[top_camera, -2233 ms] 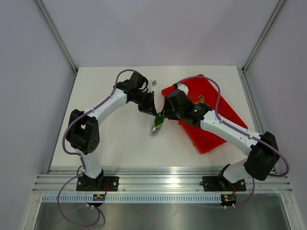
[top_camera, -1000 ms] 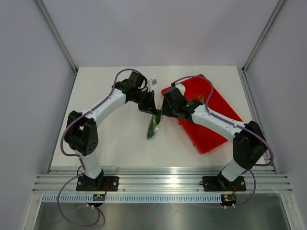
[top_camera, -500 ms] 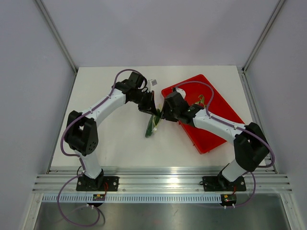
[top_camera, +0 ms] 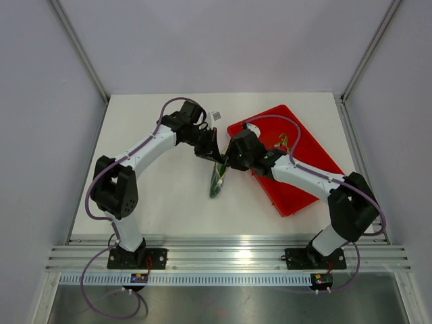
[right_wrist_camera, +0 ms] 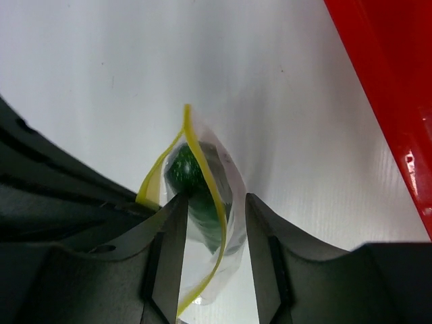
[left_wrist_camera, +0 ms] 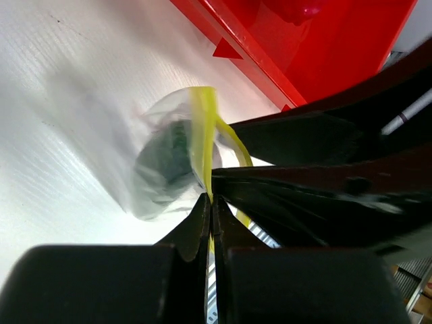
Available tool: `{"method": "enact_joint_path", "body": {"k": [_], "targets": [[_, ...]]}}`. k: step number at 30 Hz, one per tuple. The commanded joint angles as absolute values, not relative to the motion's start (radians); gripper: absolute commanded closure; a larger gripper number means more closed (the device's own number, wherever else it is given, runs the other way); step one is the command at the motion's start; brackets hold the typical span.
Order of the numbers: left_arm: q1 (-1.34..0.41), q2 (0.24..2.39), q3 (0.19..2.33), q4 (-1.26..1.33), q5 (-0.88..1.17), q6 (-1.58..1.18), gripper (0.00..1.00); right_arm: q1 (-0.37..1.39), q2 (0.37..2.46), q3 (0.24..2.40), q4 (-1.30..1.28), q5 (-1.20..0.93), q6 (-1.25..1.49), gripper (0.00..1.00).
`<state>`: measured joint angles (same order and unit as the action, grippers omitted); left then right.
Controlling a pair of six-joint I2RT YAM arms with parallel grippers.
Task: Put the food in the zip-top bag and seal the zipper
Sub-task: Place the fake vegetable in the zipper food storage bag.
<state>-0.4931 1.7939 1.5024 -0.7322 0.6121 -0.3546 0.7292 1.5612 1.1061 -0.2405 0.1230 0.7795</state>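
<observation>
No writing reads anywhere; left gripper (left_wrist_camera: 210, 202) pinches the zipper (left_wrist_camera: 202, 145) shut, right gripper (right_wrist_camera: 212, 219) straddles the zip-top bag (right_wrist_camera: 226, 202) at frame centre, its grip uncertain.

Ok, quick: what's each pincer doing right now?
Left pincer: closed, pinching the bag's yellow-green zipper strip.
Right pincer: partly open, fingers either side of the bag; grip cannot be told.

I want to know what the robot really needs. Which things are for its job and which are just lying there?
For the job:
- zip-top bag, hanging between both grippers
- food, dark green, already inside the bag
- zipper, yellow-green, not yet fully shut
- left gripper, pinching the zipper
- right gripper, around the bag

Just lying about:
- red tray
</observation>
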Motion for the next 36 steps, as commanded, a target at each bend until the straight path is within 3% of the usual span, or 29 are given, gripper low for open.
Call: {"method": "enact_joint_path", "body": {"k": [1, 3, 6, 7, 11, 15, 18, 23, 30, 32, 33, 34, 35, 36], "targets": [[-0.494, 1.755, 1.506, -0.681, 0.702, -0.354, 1.00, 0.730, 1.629, 1.141, -0.169, 0.069, 0.788, 0.54], [-0.494, 1.753, 1.505, -0.672, 0.721, -0.357, 1.00, 0.730, 1.655, 1.144, -0.152, 0.057, 0.796, 0.57], [-0.494, 1.755, 1.503, -0.666, 0.742, -0.360, 1.00, 0.730, 1.690, 1.146, -0.134, 0.066, 0.808, 0.69], [-0.494, 1.753, 1.500, -0.666, 0.747, -0.359, 1.00, 0.730, 1.693, 1.141, -0.129, 0.066, 0.814, 0.79], [-0.494, 1.746, 1.490, -0.672, 0.733, -0.351, 1.00, 0.730, 1.687, 1.144, -0.132, 0.074, 0.810, 0.92], [-0.494, 1.741, 1.480, -0.680, 0.704, -0.348, 1.00, 0.730, 1.661, 1.138, -0.150, 0.077, 0.802, 0.91], [-0.488, 1.740, 1.470, -0.684, 0.660, -0.353, 1.00, 0.730, 1.614, 1.129, -0.184, 0.086, 0.796, 0.75], [-0.485, 1.752, 1.476, -0.707, 0.604, -0.345, 1.00, 0.730, 1.537, 1.109, -0.238, 0.123, 0.784, 0.71], [-0.485, 1.747, 1.473, -0.683, 0.627, -0.353, 1.00, 0.730, 1.566, 1.134, -0.256, 0.092, 0.764, 0.80], [-0.486, 1.743, 1.476, -0.684, 0.632, -0.348, 1.00, 0.730, 1.583, 1.143, -0.264, 0.090, 0.765, 0.87], [-0.485, 1.740, 1.480, -0.693, 0.626, -0.332, 0.99, 0.730, 1.589, 1.155, -0.270, 0.094, 0.759, 0.98], [-0.485, 1.740, 1.480, -0.698, 0.626, -0.331, 0.99, 0.730, 1.589, 1.155, -0.276, 0.094, 0.753, 0.98], [-0.485, 1.738, 1.483, -0.704, 0.626, -0.327, 0.90, 0.730, 1.591, 1.160, -0.279, 0.098, 0.746, 1.00], [-0.483, 1.730, 1.485, -0.707, 0.624, -0.319, 0.74, 0.730, 1.592, 1.173, -0.281, 0.103, 0.733, 1.00]]}}
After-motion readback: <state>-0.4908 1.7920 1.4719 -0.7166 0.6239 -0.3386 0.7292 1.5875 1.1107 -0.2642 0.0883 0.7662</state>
